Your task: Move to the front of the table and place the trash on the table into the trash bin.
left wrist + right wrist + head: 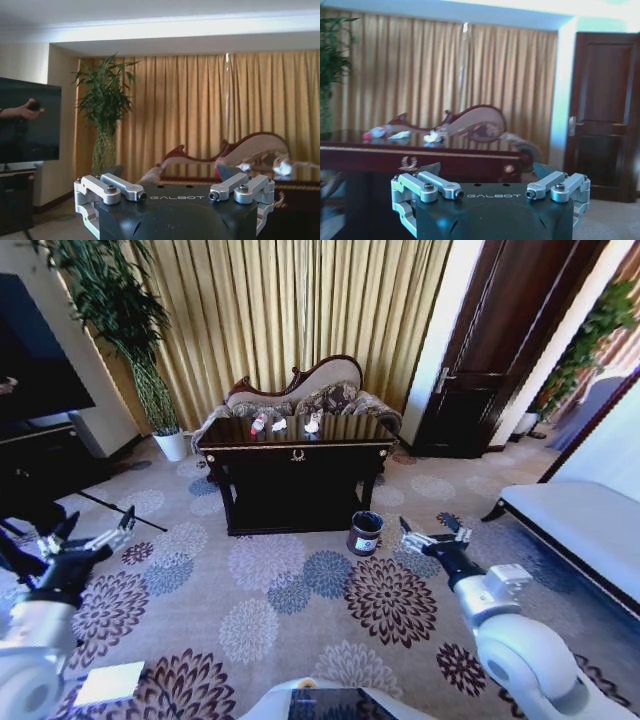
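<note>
Standing well back from the dark glossy table (296, 445), the robot faces its gold-trimmed front across a stretch of flowered carpet (300, 600). On the tabletop, along the far edge near the sofa (300, 395), lie the three bits of trash in a row: the clear bottle with a red cap (259, 424) toward the far left corner, the crumpled white tissue (279, 425) just beside it, and the small beige-pink wrapper packet (313, 422) close to the middle of that far edge. From the right wrist view the same three show low on the table's top, the bottle (374, 133) outermost, then the tissue (399, 134) and the packet (433, 137).

The small dark round trash bin (365, 532) stands on the carpet just off the table's front right leg, its light label patch turned toward the robot.

Both arms are held level and forward, higher than the tabletop, well apart from the table. The left gripper (88, 536) hovers over the carpet at the left side, its fingers spread wide and holding nothing; in its own wrist view the left gripper (169, 172) shows both dark tips far apart. The right gripper (432, 532) hovers well above the height of the bin, not touching it, likewise splayed wide and empty, as the right wrist view (487, 170) confirms.

A potted bamboo plant (150, 360) in a white pot stands beyond the table's left end.
</note>
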Controlling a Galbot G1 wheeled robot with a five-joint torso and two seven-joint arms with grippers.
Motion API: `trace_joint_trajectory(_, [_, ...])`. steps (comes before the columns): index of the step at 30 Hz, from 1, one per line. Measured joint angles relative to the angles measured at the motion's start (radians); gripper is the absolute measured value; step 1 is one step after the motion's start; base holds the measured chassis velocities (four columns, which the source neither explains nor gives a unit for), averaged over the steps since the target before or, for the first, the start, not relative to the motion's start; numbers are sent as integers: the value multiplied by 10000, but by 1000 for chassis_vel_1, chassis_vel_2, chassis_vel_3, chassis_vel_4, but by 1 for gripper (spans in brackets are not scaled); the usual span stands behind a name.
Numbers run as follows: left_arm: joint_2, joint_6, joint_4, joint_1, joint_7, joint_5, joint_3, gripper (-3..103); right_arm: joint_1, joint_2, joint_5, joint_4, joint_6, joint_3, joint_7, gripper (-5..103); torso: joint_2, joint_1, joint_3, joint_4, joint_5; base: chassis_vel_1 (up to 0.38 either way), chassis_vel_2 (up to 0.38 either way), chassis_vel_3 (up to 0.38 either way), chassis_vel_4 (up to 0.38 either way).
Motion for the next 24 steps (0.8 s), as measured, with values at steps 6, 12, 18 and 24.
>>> trace_joint_trajectory(6, [-127, -849, 435, 273, 689, 89, -12, 100, -497, 1032, -178, -588, 708, 1386, -1249, 100, 0, -1, -1, -7, 14, 0, 0, 0, 0])
trace_joint_trajectory(12, [-208, -999, 226, 512, 927, -62, -192, 100, -264, 748, 655, 521, -349, 1760, -964, 100, 1, 0, -1, 2, 1, 0, 0, 0, 0])
trace_joint_trajectory(18, [-215, -289, -173, 575, 1121, -374, -425, 100, -78, 43, 1549, 791, -841, 2586, -1062, 100, 1, -1, -1, 1, 4, 0, 0, 0, 0])
trace_joint_trajectory(24, [-223, 734, -504, 546, 1127, -466, -565, 100, 11, -277, 1296, 598, -1006, 2778, -1401, 100, 1, -1, -1, 2, 2, 0, 0, 0, 0])
